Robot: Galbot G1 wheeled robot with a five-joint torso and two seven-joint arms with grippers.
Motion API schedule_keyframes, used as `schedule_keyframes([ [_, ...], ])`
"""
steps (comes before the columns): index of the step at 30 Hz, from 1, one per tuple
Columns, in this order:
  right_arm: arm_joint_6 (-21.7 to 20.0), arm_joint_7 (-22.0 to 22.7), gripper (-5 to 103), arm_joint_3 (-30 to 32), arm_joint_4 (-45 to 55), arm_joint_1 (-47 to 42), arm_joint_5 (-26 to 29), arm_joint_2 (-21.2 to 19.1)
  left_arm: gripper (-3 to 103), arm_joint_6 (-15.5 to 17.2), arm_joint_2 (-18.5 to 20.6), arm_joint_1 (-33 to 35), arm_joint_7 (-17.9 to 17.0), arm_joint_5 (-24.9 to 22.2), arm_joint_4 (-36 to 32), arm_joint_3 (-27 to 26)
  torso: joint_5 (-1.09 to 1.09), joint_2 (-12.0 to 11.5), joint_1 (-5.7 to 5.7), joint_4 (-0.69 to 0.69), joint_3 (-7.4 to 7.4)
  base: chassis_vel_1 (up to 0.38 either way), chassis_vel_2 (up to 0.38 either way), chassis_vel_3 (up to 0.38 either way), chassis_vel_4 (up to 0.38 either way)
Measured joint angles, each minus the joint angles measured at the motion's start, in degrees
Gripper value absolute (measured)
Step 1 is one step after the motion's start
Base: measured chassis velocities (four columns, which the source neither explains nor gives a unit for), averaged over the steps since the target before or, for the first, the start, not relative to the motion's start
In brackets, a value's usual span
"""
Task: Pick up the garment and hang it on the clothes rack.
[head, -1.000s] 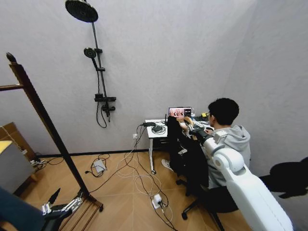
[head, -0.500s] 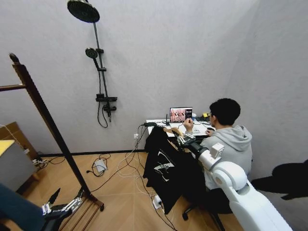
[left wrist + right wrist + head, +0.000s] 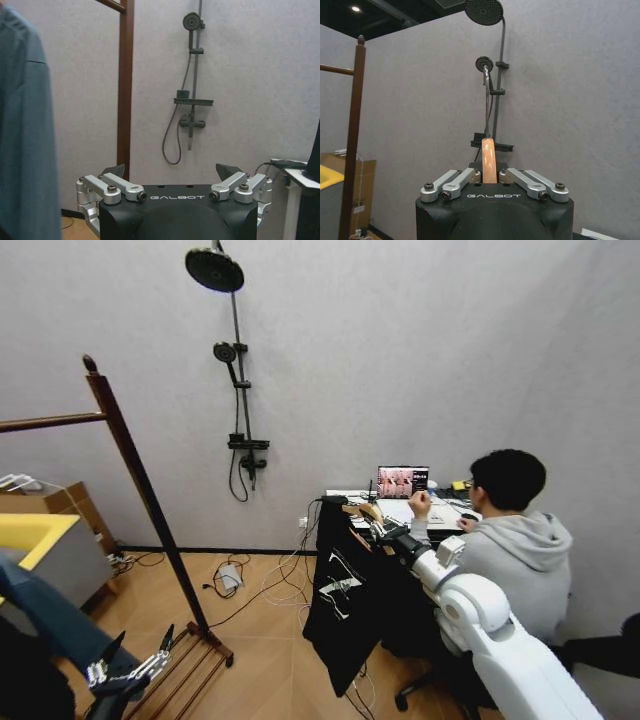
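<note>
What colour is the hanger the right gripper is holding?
Light orange-tan wood with a silver metal hook, seen best in the right wrist view: hanger, right gripper.

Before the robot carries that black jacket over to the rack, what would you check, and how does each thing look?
1. Right pincer shut on the wooden hanger: ok.
2. Black jacket hanging clear of the floor: ok.
3. Metal hook upright: ok.
4. Clothes rack rail free where visible: ok.
5. Left pincer open, low beside the rack base: ok.
6. Jacket clear of the desk: cannot tell.
</note>
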Motion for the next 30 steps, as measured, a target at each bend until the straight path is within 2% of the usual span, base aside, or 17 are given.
schedule_keyframes([
  [30,0.95,-0.53,10,-1.61,-1.89,0.35,-1.07,0.60,100,0.00,0.00,0.00,0.00,0.00,0.00,0.00,0.00,0.00,0.00,0.00,0.00,0.119,0.123,0.119,0.126],
])
